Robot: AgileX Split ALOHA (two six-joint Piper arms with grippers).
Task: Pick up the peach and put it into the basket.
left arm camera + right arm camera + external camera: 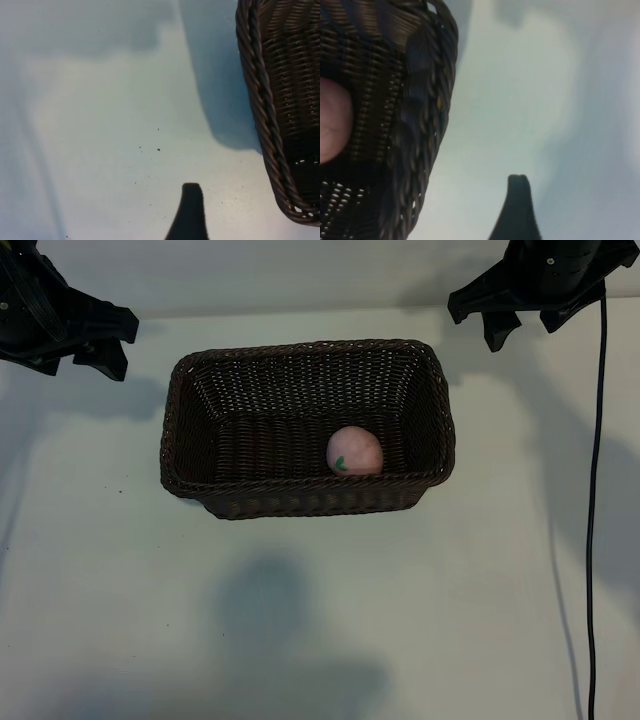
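- A dark-brown woven basket (308, 427) sits on a pale, matte white table (300, 620), its braided rim casting a soft shadow on the surface.
- The peach (354, 452) lies inside the basket, against the near wall toward the right end, its green leaf mark facing the camera.
- The left gripper (95, 340) hangs at the table's far left corner, fingers spread apart and empty, well clear of the basket.
- The right gripper (520, 320) hangs at the far right corner, fingers likewise apart, holding nothing.
- A black cable (597, 500) runs down the table's right side.
- Small dark specks (158, 149) dot the surface near the basket's left end.
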